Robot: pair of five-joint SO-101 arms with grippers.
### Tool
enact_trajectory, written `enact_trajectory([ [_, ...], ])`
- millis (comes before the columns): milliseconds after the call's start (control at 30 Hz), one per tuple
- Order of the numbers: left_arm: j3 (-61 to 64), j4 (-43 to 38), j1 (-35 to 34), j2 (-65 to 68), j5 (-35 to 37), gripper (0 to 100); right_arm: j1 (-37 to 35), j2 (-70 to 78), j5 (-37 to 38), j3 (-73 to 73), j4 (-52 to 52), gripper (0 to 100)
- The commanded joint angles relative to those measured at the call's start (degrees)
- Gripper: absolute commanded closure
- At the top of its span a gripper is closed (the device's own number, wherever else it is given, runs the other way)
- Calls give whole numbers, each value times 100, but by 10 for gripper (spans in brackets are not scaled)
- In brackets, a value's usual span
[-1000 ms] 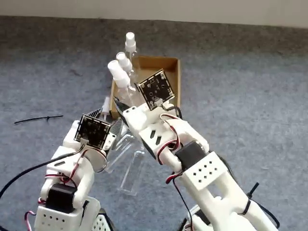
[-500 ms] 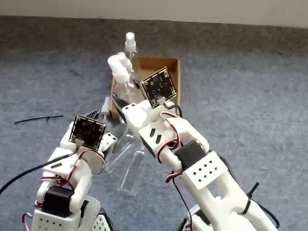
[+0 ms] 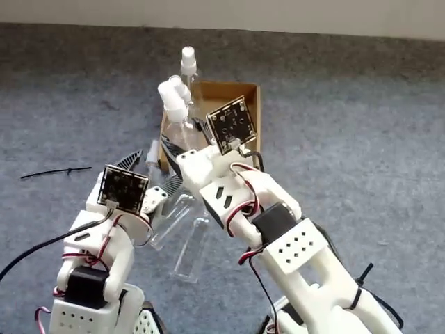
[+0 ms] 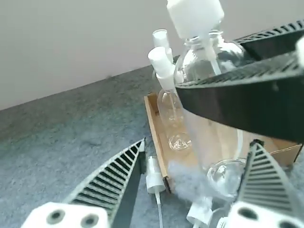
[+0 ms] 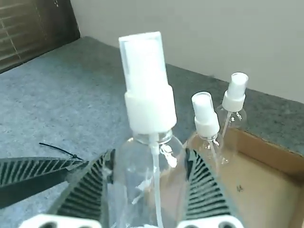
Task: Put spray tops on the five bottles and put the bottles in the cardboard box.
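My right gripper (image 3: 184, 138) (image 5: 147, 192) is shut on a clear bottle (image 3: 175, 111) (image 5: 147, 156) with a white spray top, held upright at the near left edge of the cardboard box (image 3: 240, 94) (image 5: 268, 159). Two capped bottles (image 3: 188, 64) (image 5: 206, 126) stand in the box's far left corner. My left gripper (image 3: 149, 170) (image 4: 190, 190) is open just left of the held bottle (image 4: 209, 57), apart from it. A loose spray top (image 3: 153, 150) (image 4: 153, 172) lies on the carpet beside the box.
Two clear uncapped bottles (image 3: 191, 240) lie on the grey carpet between the arms. A black cable tie (image 3: 52, 172) lies at far left. Another spray top (image 4: 199, 213) lies close under the left gripper. Open carpet stretches to the right of the box.
The left gripper has spread its fingers wider. The right gripper still holds the capped bottle.
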Motion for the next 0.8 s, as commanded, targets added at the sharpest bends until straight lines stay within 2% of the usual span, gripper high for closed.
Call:
enact_trajectory([
  [0, 40, -378, -400, 13, -9, 696, -48, -84, -70, -347, 66, 993],
  [467, 277, -571, -426, -4, -18, 696, 127, -13, 18, -347, 22, 993],
  [567, 251, -501, -391, -57, -9, 698, 374, 198, 246, -356, -330, 993],
  [700, 110, -387, -462, -57, -18, 755, 655, 857, 404, -497, -989, 993],
  [767, 110, -404, -813, -4, -18, 769, 673, 1262, 404, -743, -1007, 993],
])
